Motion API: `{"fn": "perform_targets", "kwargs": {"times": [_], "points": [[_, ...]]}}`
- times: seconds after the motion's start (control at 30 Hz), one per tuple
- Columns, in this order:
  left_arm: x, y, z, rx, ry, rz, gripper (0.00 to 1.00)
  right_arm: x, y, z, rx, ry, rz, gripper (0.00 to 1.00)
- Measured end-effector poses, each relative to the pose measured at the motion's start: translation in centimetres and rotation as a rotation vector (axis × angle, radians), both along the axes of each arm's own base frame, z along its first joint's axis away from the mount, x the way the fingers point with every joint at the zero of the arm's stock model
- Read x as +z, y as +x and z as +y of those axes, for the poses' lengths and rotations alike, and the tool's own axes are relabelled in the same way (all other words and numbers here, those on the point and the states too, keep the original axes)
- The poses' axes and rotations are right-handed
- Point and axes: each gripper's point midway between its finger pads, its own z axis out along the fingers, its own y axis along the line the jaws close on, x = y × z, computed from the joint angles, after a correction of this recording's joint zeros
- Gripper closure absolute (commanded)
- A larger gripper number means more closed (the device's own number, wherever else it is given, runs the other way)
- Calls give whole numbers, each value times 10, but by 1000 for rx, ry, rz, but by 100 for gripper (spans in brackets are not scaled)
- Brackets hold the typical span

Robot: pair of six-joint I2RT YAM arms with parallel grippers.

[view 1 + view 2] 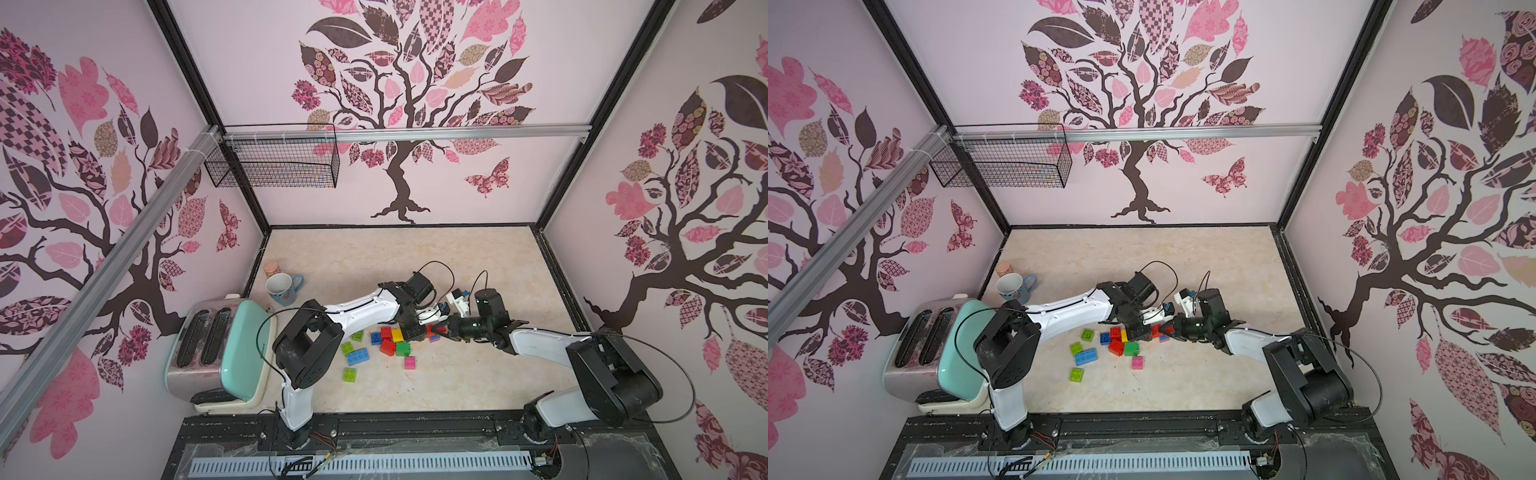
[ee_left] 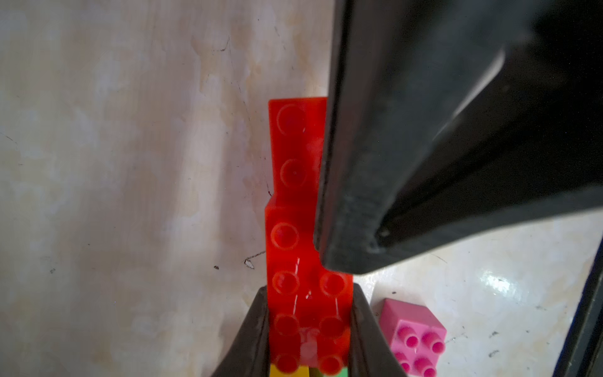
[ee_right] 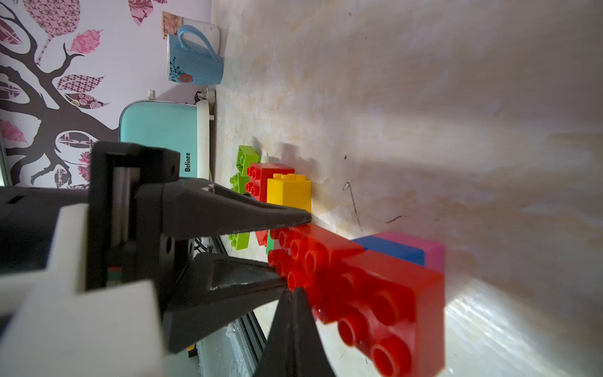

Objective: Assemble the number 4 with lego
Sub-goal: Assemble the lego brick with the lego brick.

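The lego lies mid-table. A red two-brick row (image 2: 293, 212) rests studs-up on a blue brick (image 3: 388, 248) and a pink brick (image 3: 424, 251). My left gripper (image 2: 310, 326) is shut on the near end of that red row (image 1: 434, 330). My right gripper (image 3: 293, 293) is shut with nothing between its jaws, and its tip touches the red row's studs. In both top views the two grippers, left (image 1: 415, 328) and right (image 1: 439, 330), meet tip to tip. Loose red (image 1: 387, 347), yellow (image 1: 398, 334), green (image 1: 402, 348), lime (image 1: 350, 375), long blue (image 1: 357, 356) and pink (image 1: 410, 362) bricks lie to the left.
A mint toaster (image 1: 232, 353) stands at the table's left edge, with a blue mug (image 1: 282, 289) behind it. A wire basket (image 1: 274, 162) hangs on the back wall. A black rail (image 1: 415, 428) runs along the front edge.
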Motion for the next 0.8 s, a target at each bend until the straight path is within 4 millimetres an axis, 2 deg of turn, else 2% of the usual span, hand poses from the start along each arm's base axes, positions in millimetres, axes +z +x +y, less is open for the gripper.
{"fn": "perform_targets", "kwargs": {"times": [0.13,0.33,0.8], "points": [[1,0,1,4,8,6,100,-3,11,0,-20,-38,20,100],[1,0,1,3,11,24,100,-7,13,-3,-36,-61,26,100],[1,-8,-3,-9,1,48,100,-3,1,-2,-28,13,34,100]]}}
